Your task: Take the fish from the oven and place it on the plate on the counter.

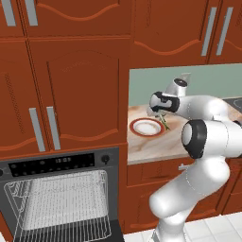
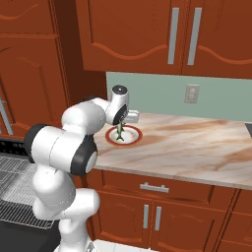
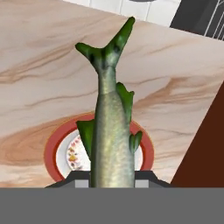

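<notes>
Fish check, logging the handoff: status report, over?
Gripper shut on fish. Fish hanging tail-down above plate, not yet set down. Nothing in the way.

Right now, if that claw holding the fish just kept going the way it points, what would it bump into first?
Most likely the plate: the gripper points down with the fish hanging over it, so the fish's tail would probably touch first.

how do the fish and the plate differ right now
The fish is slender and greenish-yellow; the plate is round and white with a red-brown rim. The fish hangs tail-down in the shut hand, while the plate lies flat on the counter. The fish is far narrower than the plate. Both are above the counter.
</notes>
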### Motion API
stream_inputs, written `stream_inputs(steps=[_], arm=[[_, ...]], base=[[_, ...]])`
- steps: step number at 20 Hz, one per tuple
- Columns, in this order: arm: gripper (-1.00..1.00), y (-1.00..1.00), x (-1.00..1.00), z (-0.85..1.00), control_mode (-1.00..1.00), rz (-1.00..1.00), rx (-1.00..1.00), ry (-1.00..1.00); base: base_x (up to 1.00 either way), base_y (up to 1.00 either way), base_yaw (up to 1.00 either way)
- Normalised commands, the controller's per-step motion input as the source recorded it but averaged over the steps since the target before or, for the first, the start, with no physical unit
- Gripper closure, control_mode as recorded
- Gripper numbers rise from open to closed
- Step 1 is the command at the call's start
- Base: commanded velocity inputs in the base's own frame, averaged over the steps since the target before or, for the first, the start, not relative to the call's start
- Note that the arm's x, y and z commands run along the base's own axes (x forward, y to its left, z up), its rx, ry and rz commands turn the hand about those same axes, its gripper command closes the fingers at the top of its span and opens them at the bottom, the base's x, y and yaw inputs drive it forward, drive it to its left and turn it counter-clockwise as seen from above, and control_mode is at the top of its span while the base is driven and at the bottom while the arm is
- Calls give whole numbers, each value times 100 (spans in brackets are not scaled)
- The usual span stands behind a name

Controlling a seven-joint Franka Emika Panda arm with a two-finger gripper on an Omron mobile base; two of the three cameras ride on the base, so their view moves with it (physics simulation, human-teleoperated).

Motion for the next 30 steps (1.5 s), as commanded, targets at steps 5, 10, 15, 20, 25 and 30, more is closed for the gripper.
stream_inputs(steps=[5, 10, 15, 20, 25, 30], arm=[[100, 0, 23, -53, -100, 7, -3, 6], [100, 0, 25, -12, -100, 9, 0, 1], [100, 0, 35, -1, -100, 12, 0, 0], [100, 0, 17, -10, -100, 12, 0, 0], [100, 0, 0, -30, -100, 10, 0, 0], [100, 0, 0, -29, -100, 10, 0, 0]], base=[[0, 0, 0], [0, 0, 0], [0, 0, 0], [0, 0, 0], [0, 0, 0], [0, 0, 0]])
